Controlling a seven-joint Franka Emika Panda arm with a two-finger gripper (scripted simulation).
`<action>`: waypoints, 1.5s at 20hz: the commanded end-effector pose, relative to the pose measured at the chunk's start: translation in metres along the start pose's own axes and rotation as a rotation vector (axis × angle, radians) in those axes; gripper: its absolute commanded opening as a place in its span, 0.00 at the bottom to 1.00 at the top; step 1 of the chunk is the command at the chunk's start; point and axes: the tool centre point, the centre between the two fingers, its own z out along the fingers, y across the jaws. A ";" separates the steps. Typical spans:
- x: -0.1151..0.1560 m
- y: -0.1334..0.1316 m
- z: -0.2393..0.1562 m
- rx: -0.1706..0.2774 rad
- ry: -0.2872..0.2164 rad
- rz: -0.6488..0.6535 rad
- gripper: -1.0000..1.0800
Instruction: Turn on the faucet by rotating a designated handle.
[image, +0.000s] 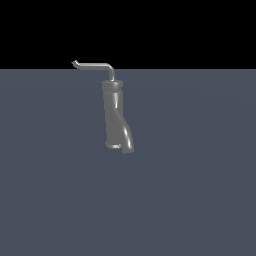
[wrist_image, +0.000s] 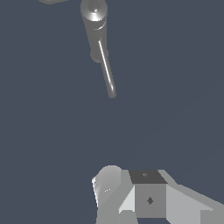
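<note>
Hanging well back from its target, the gripper (wrist_image: 131, 192) shows only in the wrist view, as a pale blocky shape cut off by the picture's edge. Its fingertips cannot be separated there, so whether it is spread or pressed together I cannot tell; it holds nothing that shows. It does not appear in the exterior view at all.

Beyond it lies bare worktop (wrist_image: 175, 109), then the spout (wrist_image: 106, 70), a thin bright rod running out from the side of the faucet (wrist_image: 93, 22) with its free end pointing toward the camera. That gap suggests the arm is lined up for an approach, with no contact yet.

In the exterior view the faucet (image: 115, 117) stands upright near the middle of the worktop (image: 200, 175), collar near its top, spout curving out low. The handle (image: 95, 65) rises from the cap and bends toward the exterior view's left, ending in a small hook. Its reach gives leverage for turning.

No worktop edges or corners can be made out, and the faucet's base is hard to read.
</note>
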 end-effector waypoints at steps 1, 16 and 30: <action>0.000 0.000 0.000 0.000 0.000 0.000 0.00; 0.005 -0.015 -0.011 -0.020 0.017 -0.015 0.00; 0.046 -0.026 -0.011 0.011 0.018 0.132 0.00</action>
